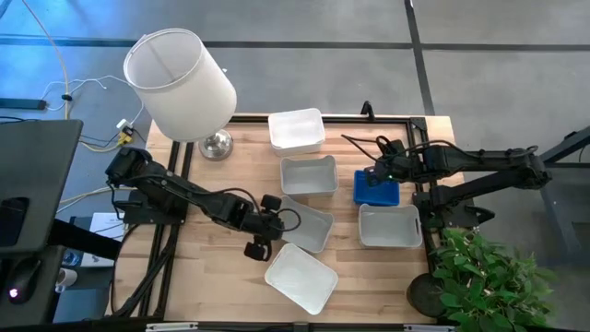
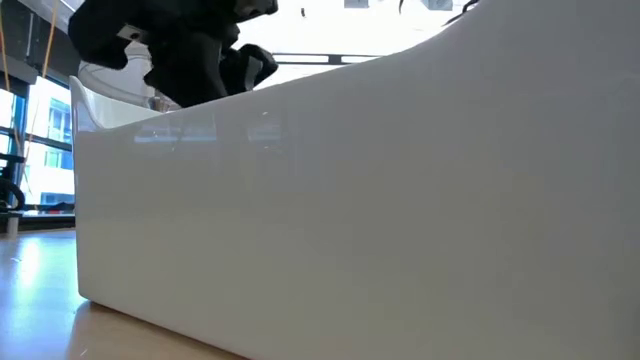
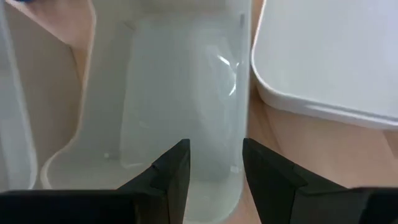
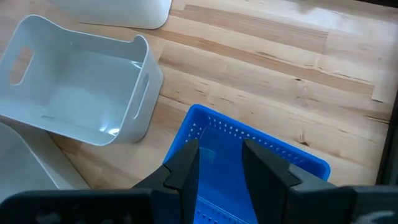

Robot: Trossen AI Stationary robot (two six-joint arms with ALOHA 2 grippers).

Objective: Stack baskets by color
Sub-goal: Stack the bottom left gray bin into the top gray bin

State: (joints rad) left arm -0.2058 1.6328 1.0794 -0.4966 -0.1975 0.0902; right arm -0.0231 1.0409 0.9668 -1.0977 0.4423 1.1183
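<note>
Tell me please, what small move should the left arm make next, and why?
Probably grip the tilted white basket. The left gripper seems part open over its wall, and it leans across the neighbouring white basket, so it needs clearance before stacking. The right gripper is at the blue basket.

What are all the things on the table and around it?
White baskets: five, white, spread from the table's far edge to its near edge.
Blue basket: one visible, bright blue, right of centre.
Lamp: one, white shade on a silver base, far left corner.
Plant: one, green, off the near right corner.
Table: one, light wood.
Left tool: dark, at a tilted white basket's rim.
Right tool: dark, over the blue basket's edge.
</note>
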